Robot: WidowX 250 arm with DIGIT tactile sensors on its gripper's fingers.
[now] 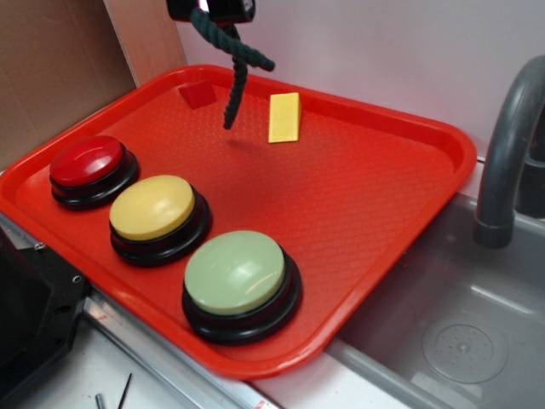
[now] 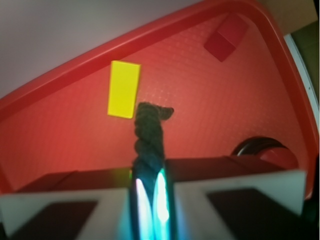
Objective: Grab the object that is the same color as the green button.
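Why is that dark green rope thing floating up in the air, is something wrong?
Nothing is broken. The dark green twisted rope hangs off the red plastic tray because the robot's gripper is pinched shut on it. One end dangles down, the other sticks out sideways. The blocks and buttons sit neatly.

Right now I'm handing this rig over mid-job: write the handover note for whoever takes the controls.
Gripper: shut on the green rope, which hangs clear above the red tray.
Green button: near front edge of the tray, beside the yellow button and red button.
Yellow block and red block: lying untouched at the back of the tray.
Done: matching-color object grabbed and lifted.
Left: nothing but keeping hold; no drop-off named.
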